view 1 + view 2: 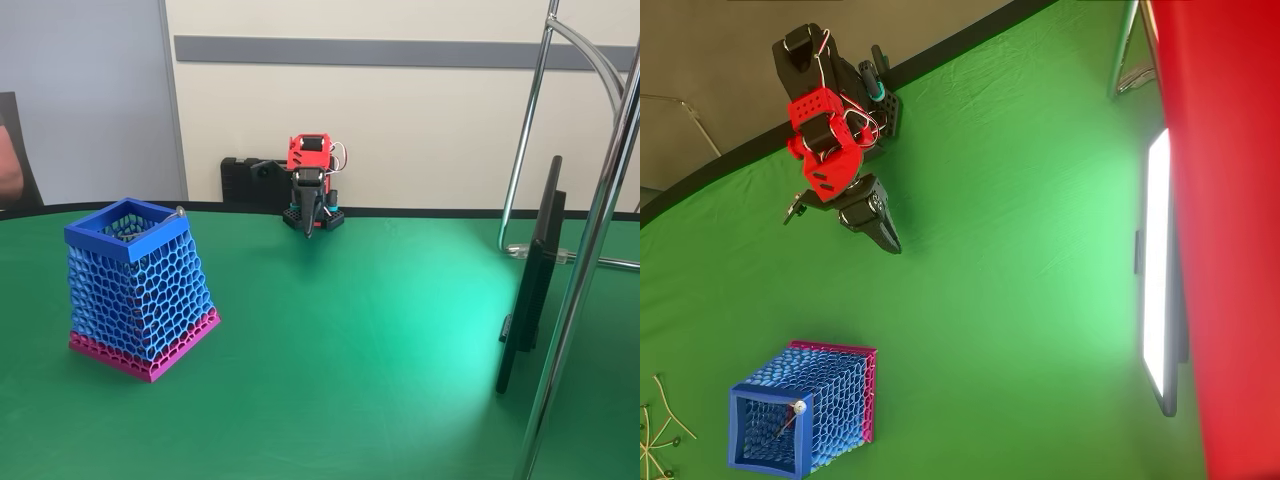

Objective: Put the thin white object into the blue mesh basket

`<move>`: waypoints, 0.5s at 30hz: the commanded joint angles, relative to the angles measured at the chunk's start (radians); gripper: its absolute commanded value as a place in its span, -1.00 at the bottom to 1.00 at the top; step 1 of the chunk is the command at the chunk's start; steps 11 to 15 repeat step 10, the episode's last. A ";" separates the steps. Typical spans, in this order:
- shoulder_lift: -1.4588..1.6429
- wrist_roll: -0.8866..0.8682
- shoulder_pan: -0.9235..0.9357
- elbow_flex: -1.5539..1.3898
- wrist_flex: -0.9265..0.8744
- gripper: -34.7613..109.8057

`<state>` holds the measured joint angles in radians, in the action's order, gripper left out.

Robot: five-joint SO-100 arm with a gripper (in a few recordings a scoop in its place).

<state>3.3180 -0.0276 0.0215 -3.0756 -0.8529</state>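
The thin white object (788, 420) lies inside the blue mesh basket (105, 237), near left on the bench (350, 340). The hand (309, 228) hangs far back, fingers together, holding nothing. Placing looks finished; nothing more seems needed.

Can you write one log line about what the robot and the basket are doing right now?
gripper: at arm's base, pointing down, apart from basket | blue mesh basket: upright on green table | thin white object: leaning inside basket
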 commanded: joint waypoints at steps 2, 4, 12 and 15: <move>0.008 -0.009 -0.005 -0.008 -0.008 -0.51; 0.008 -0.009 -0.011 -0.008 -0.009 -0.51; 0.008 0.000 -0.018 -0.008 -0.009 -0.51; 0.008 0.000 -0.018 -0.008 -0.009 -0.51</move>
